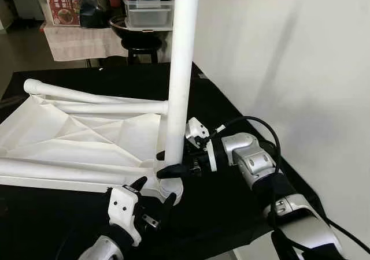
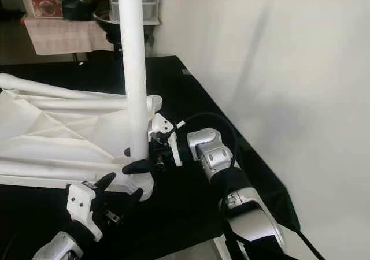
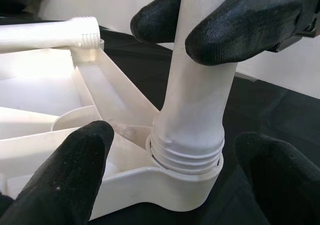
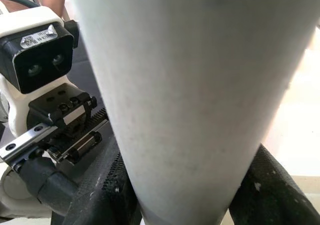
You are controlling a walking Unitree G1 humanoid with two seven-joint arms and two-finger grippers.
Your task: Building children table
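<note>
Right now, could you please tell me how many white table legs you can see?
4. One leg stands upright in the corner socket, held by the right end effector. Three lie across the tabletop: two far legs, near leg. Others may be hidden.

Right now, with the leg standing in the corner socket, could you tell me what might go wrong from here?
The threads at the foot of the upright leg are partly exposed above the corner socket, so it may not be fully seated and could cross-thread or tilt. The right gripper grips the leg low down, so the tall top could lever sideways. The left gripper is open around the socket without clamping it, so the tabletop might shift.
</note>
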